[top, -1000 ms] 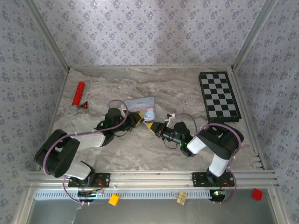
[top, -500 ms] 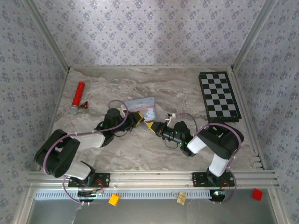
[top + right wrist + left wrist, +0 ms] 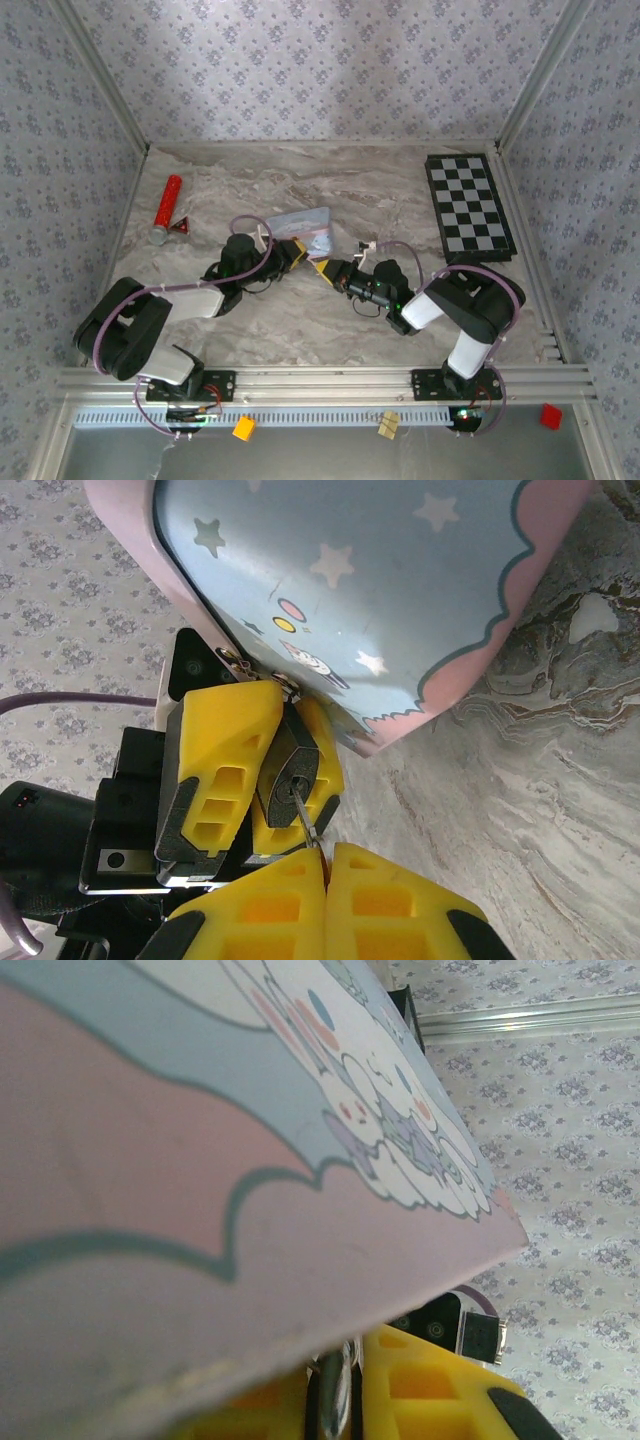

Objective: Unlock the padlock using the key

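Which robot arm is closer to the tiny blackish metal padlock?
Left. The left arm has its jaws shut on the padlock; the right arm faces it, jaws shut on the thin dark-grey metal key, whose tip meets the padlock's face.

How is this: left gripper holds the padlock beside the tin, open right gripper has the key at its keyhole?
Right gripper is shut on the key, not open; the right wrist view shows it. Left gripper does hold the padlock.
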You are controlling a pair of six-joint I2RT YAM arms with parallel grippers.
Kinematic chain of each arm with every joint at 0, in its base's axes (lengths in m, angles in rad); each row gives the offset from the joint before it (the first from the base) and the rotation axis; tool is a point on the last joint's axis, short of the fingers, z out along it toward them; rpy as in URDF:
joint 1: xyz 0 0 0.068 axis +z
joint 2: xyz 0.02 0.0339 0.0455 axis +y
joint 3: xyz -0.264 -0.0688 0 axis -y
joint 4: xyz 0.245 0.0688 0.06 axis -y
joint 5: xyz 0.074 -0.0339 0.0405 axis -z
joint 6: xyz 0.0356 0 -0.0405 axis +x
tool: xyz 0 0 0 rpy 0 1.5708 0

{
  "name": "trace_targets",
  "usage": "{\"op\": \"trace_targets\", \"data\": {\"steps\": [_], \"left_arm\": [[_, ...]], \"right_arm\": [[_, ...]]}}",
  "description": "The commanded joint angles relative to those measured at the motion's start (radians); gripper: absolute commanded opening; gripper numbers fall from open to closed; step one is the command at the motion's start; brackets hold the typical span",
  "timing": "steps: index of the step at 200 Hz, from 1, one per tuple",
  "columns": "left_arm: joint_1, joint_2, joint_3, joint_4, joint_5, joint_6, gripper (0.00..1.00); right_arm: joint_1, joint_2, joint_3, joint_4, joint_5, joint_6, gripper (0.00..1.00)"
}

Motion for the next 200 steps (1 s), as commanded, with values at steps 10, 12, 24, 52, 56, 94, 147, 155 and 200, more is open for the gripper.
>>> {"op": "trace_targets", "data": {"steps": [10,12,24,52,56,94,147,155,200], "left_arm": [[0.005,-0.026,0.015,0.083,0.031,0.006,0.00],[0.005,-0.026,0.015,0.081,0.031,0.006,0.00],[0.004,-0.030,0.015,0.076,0.032,0.007,0.00],[-0.001,-0.032,0.009,0.080,0.029,0.006,0.00],[-0.002,-0.032,0.010,0.080,0.028,0.006,0.00],[-0.009,-0.028,0.012,0.092,0.024,0.001,0.00],[-0.019,-0.031,0.003,0.105,0.011,-0.003,0.00],[-0.020,-0.034,0.000,0.106,0.006,-0.002,0.00],[-0.026,-0.025,-0.005,0.146,-0.009,0.004,0.00]], "right_arm": [[-0.003,-0.019,0.018,0.025,-0.004,0.005,0.00],[-0.004,-0.019,0.018,0.025,-0.006,0.005,0.00],[-0.003,-0.019,0.019,0.025,-0.005,0.006,0.00],[-0.003,-0.016,0.024,0.025,-0.006,0.005,0.00],[-0.002,-0.015,0.025,0.024,-0.006,0.007,0.00],[-0.001,-0.013,0.026,0.025,-0.002,0.009,0.00],[0.001,-0.010,0.028,0.025,0.006,0.018,0.00],[0.003,-0.010,0.030,0.025,0.006,0.021,0.00],[0.014,-0.010,0.033,0.025,0.016,0.036,0.00]]}}
